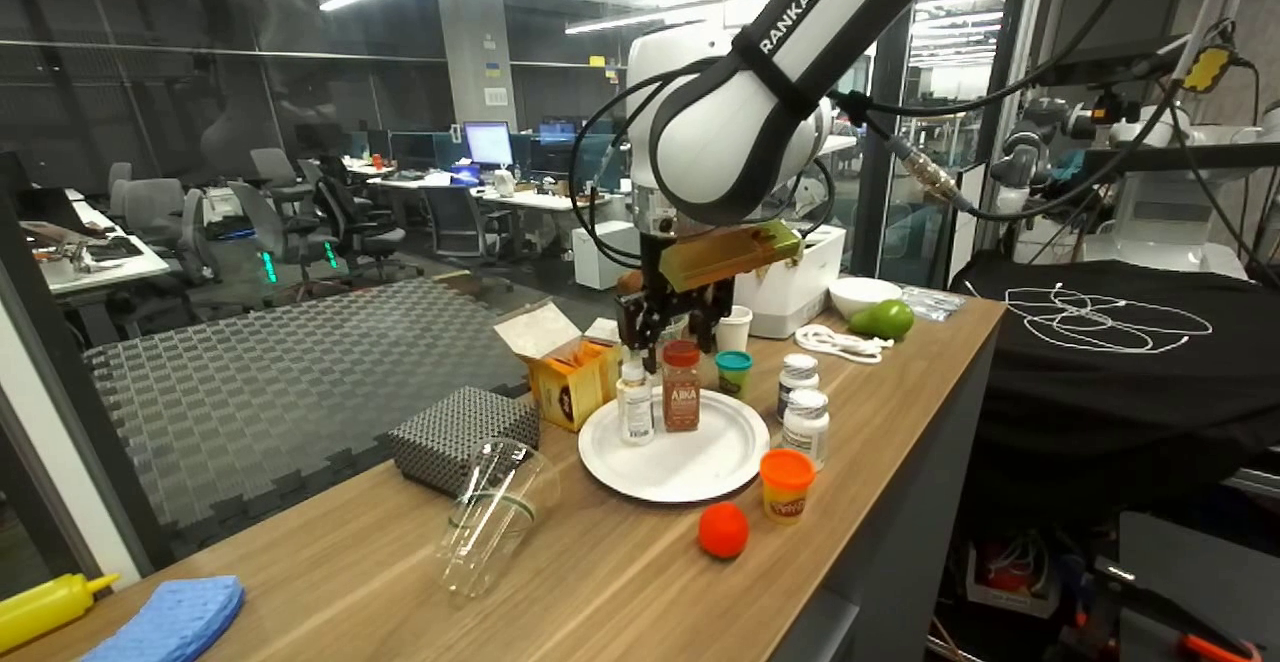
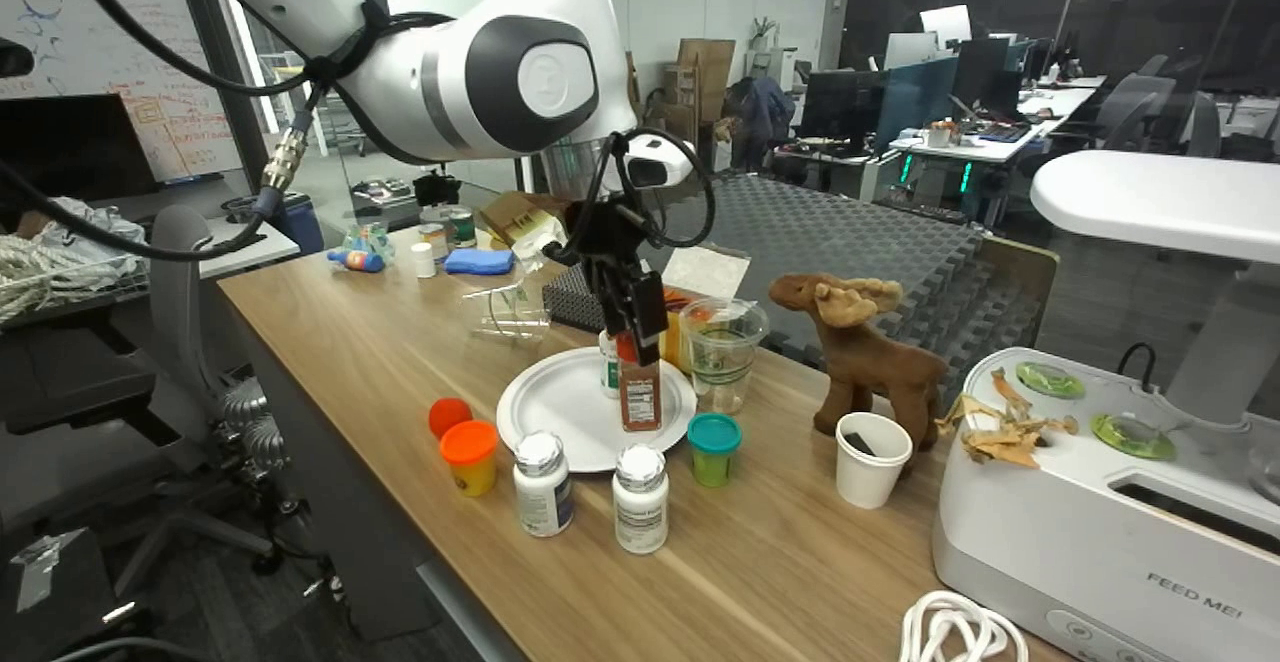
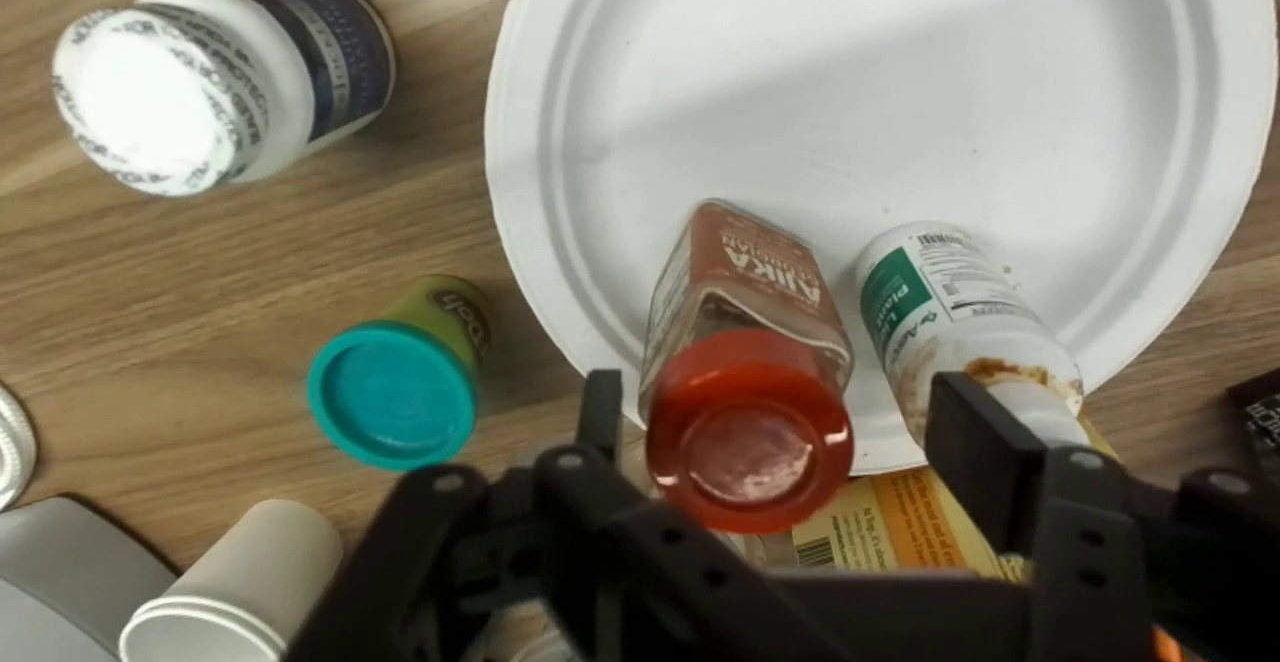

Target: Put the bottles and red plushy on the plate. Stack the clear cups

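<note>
My gripper (image 3: 783, 407) stands open above the plate (image 3: 850, 92), its fingers on either side of the red cap of an amber-brown bottle (image 3: 750, 272), with gaps at both sides. That bottle is upright on the plate. Beside it on the plate is a white bottle (image 1: 636, 407), close to one finger (image 3: 985, 462). Two white-capped bottles, one (image 2: 543, 487) and another (image 2: 640, 502), stand on the table off the plate. The red plushy (image 1: 722, 530) lies in front of the plate. One clear cup (image 1: 495, 522) lies tipped over; another clear cup (image 2: 722, 352) is upright behind the plate.
An orange-lidded tub (image 1: 787, 487) and a teal-lidded tub (image 2: 714, 450) flank the plate. An open yellow box (image 1: 570, 382) and a dark mesh box (image 1: 465, 432) sit near it. A brown moose toy (image 2: 870, 352), a paper cup (image 2: 872, 460) and a white appliance (image 2: 1100, 542) stand farther along.
</note>
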You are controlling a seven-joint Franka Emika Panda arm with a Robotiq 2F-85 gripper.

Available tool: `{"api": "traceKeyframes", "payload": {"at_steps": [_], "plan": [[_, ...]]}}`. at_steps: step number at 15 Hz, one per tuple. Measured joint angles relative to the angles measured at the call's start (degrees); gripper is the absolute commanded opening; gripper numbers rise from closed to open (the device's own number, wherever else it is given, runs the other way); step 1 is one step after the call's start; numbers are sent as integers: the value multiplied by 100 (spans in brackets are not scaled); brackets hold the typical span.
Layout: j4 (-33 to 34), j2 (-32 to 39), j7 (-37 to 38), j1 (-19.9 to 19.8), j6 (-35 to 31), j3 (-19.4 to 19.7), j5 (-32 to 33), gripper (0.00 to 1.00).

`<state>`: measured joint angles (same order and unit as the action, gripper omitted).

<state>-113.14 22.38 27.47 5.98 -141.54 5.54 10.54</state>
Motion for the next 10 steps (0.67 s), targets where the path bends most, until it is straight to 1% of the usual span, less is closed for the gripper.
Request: {"api": "traceKeyframes", "payload": {"at_steps": [3, 6, 8, 10], "plan": [[64, -39, 8, -2, -9, 69, 6, 100], [110, -251, 8, 6, -31, 105, 65, 100], [156, -489, -6, 60, -32, 86, 184, 100], [246, -739, -234, 130, -34, -27, 283, 100]]}}
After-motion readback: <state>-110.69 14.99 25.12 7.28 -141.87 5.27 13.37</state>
